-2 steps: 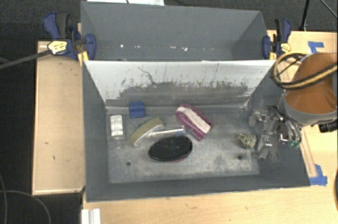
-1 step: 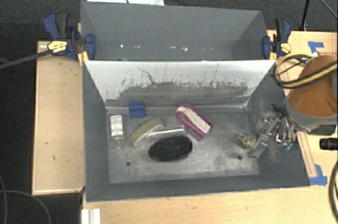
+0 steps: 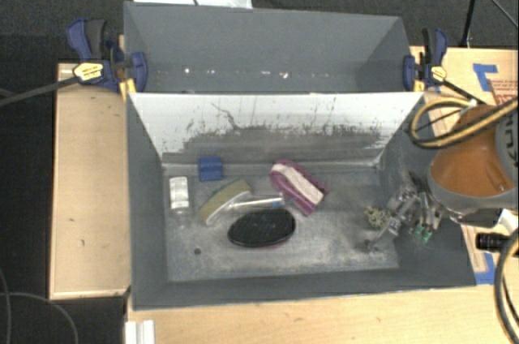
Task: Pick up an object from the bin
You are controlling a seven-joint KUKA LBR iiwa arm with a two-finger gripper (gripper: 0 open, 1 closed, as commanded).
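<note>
My gripper (image 3: 383,227) hangs low at the right side of the bin, close to the right wall, with bare bin floor under it and nothing seen in it. The nearest loose thing is a purple and white striped pad (image 3: 298,187), lying tilted to the gripper's left near the middle of the bin. A black oval object (image 3: 261,230) lies in front of that pad, further left. The gripper touches neither of them.
Left of the black oval lie a tan, wedge-shaped piece (image 3: 221,196) with a silvery strip beside it, a small clear bottle (image 3: 178,193) near the left wall, and a blue block (image 3: 210,168) toward the back. The arm with its orange cover comes in over the right rim.
</note>
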